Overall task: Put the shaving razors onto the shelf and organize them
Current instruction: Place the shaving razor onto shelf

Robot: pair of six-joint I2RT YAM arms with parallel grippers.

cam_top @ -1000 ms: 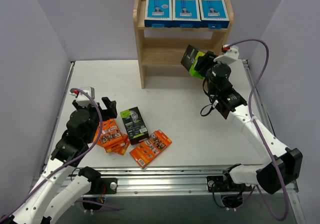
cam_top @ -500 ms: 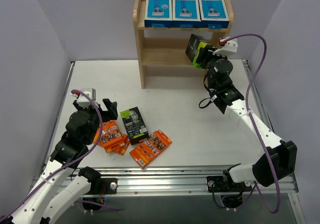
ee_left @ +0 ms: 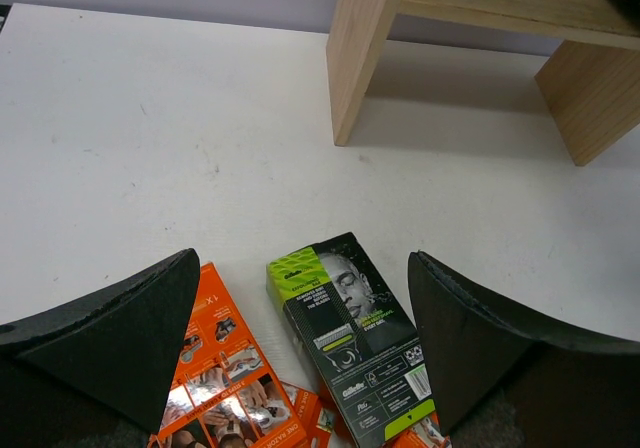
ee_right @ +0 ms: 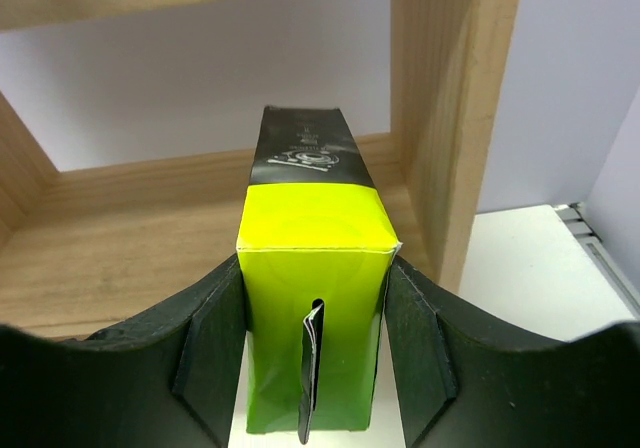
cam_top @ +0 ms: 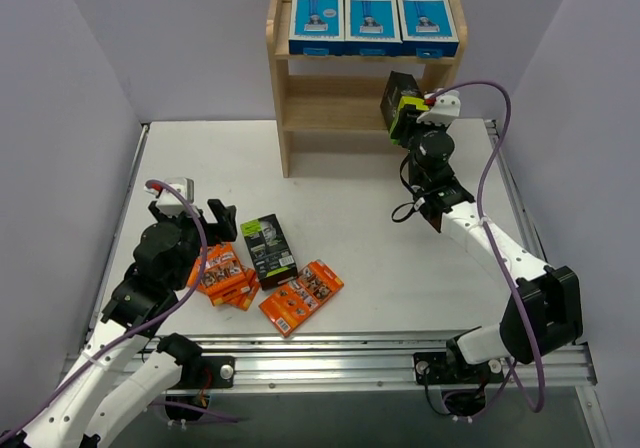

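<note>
1. Holding a black-and-green box (ee_right: 312,298) tight, the right gripper (ee_right: 312,368) has one finger pressed on each side of it.
2. The box stands between those fingers (ee_right: 215,358). Its green end is close to the wrist and its black end points away.
3. Just past the fingertips is the middle board of the shelf (ee_right: 450,118). The black end points in over that board. I cannot tell if it touches the wood.
4. A shelf post stands just beyond the right-hand finger.
5. High above those fingers, three blue boxes (cam_top: 372,20) stand side by side on the top board.
6. The left gripper (ee_left: 305,338) is spread wide and grasps nothing.
7. Down between its two fingers (ee_left: 110,338), a second black-and-green box (ee_left: 355,358) lies flat on the table (ee_left: 150,148), picture side up.
8. Orange packs (ee_left: 215,388) lie right beside that box, nearer the left-hand finger.
9. Seen from above, one more orange pack (cam_top: 300,295) lies on the other side of the flat box.
</note>
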